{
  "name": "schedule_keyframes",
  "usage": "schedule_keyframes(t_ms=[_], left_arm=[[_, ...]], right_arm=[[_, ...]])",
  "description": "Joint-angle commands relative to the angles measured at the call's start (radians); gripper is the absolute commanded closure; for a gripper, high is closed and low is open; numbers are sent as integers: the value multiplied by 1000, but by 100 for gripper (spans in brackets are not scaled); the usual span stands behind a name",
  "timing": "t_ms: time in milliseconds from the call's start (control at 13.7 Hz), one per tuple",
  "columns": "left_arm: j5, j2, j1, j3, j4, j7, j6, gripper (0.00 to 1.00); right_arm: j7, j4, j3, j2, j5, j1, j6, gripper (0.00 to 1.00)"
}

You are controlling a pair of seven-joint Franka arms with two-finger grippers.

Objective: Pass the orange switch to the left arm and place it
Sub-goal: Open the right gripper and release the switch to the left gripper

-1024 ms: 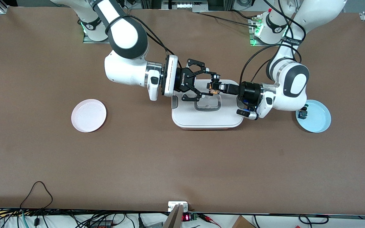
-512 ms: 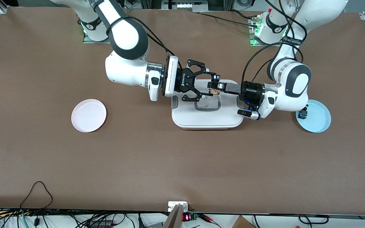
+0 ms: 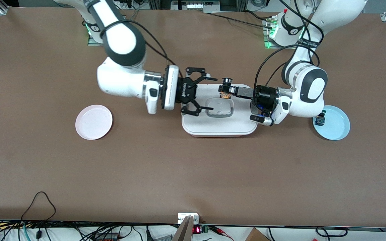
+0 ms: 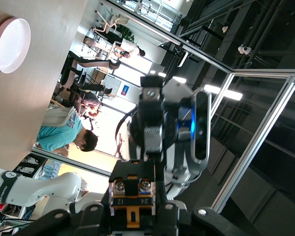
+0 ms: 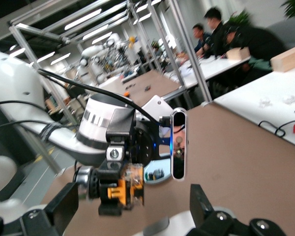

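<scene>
- The left claw [image 3: 226, 91] is pinched tight on the tiny black switch with an orange middle and round black cap [image 3: 226, 92], holding it in the air over the large white lidded box with a grey-rimmed handle recess [image 3: 218, 127].
- The right claw [image 3: 204, 94] hangs over that box's end toward the right arm, fingers spread wide and gripping nothing, clear of the switch.
- The box sits mid-surface, roughly between the two arms' bases.
- A pale pink round plate [image 3: 93, 122] lies toward the right arm's end of the brown surface [image 3: 193, 174].
- A light blue round plate [image 3: 334, 124] lies toward the left arm's end, carrying what looks like a small blue-and-teal switch [image 3: 320, 119], partly hidden by the arm.
</scene>
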Motion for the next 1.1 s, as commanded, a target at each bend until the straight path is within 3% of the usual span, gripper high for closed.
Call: schedule_keyframes(t_ms=[0,220,512,805,1024], left_arm=[[7,-18,5,18,-17,8,-18,100],[97,-46,16,58,-25,7,-26,100],[224,-59,42,118,-22,7,-64,100],[360,-59,43,223,-17,7,-150,100],[500,-61,45,297,14,5,-188,100]], right_arm=[[69,30,7,-36,-159,-129,-198,0],[40,24,6,-48,-240,-226,-376,0],[40,18,4,-57,-328,-278,-439,0],[70,18,3,-79,-393,-369,-519,0],[157,22,-29,-108,-509,-377,-533,0]])
